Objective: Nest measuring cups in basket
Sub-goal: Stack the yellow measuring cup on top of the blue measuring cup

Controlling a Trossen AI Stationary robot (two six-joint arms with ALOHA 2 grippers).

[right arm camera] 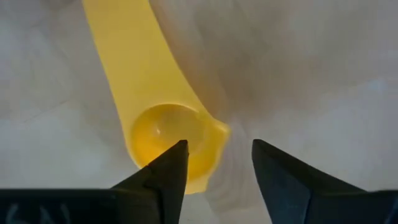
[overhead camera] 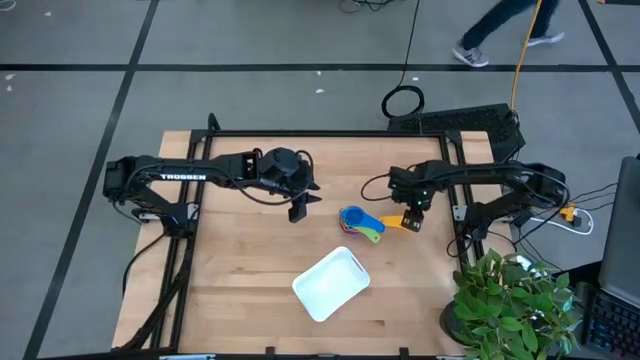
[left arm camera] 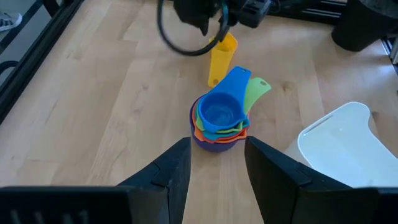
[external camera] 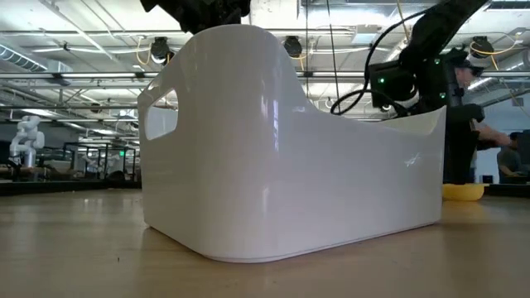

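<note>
A nested stack of measuring cups [overhead camera: 357, 222], blue on top over green, orange and navy, stands on the table; it also shows in the left wrist view [left arm camera: 219, 118]. A yellow cup [overhead camera: 392, 222] lies alone to the stack's right, bowl up [right arm camera: 168, 137]. The white basket [overhead camera: 332, 283] rests on its base near the front edge. My left gripper [overhead camera: 300, 208] is open and empty, left of the stack, its fingers [left arm camera: 217, 146] pointing toward it. My right gripper [overhead camera: 413, 218] is open, low over the yellow cup's bowl end [right arm camera: 217, 152]. My right gripper comes at the yellow cup from above, pointing down. One finger [right arm camera: 168, 168] stands over the bowl's rim [right arm camera: 199, 134] and the other outside it, over the table. I cannot tell whether either finger touches the cup, which lies flat on the table.
A potted plant [overhead camera: 515, 305] stands at the table's front right corner. Dark frame rails [overhead camera: 330, 133] run along the table's far and side edges. A person [overhead camera: 500, 30] walks on the floor beyond the table. Bare wood lies left of the basket.
</note>
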